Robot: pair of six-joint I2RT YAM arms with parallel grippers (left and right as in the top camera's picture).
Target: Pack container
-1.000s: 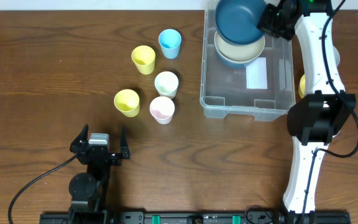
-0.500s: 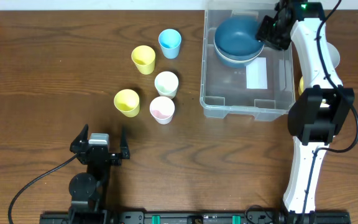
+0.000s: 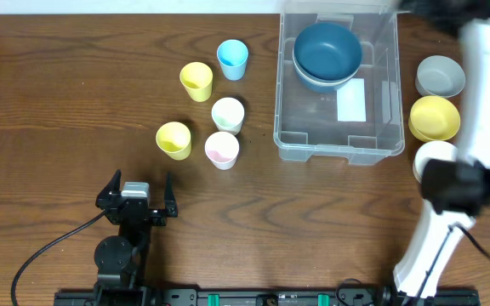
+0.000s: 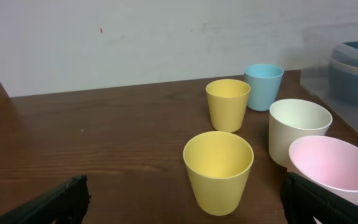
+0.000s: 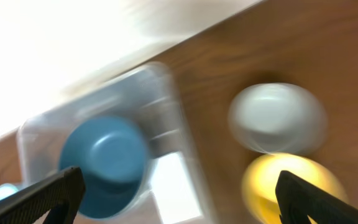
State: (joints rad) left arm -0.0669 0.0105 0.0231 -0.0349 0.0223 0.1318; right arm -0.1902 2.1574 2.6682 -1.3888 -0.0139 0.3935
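two claws are standing spread wide, and neither is holding anything. the right claw [image 5: 176, 179] is hanging in the air, its fingers showing only at the bottom corners of its wrist view. below it, and well apart from it, we are seeing the container [image 3: 313, 127], blurred and lying toward the left of that view. in the overhead view the right arm is a blur and we cannot make out its claw there.

the container is sitting on the surface [image 3: 58, 85] at the far right. a blue bowl [image 3: 327, 49] is nesting in a pale bowl [image 3: 311, 82] at its far end, and the white label [image 3: 351, 100] is showing on its base. just beside its right wall a grey bowl [image 3: 440, 76], a yellow bowl [image 3: 435, 117] and a white bowl [image 3: 425, 153] are lining up.

the left claw [image 3: 139, 189] is resting low near the front edge, well apart from the container. between them a blue cup [image 3: 232, 58], a yellow cup [image 3: 196, 81], a cream cup [image 3: 227, 114], a second yellow cup [image 3: 173, 139] and a pink cup [image 3: 222, 150] are standing upright.
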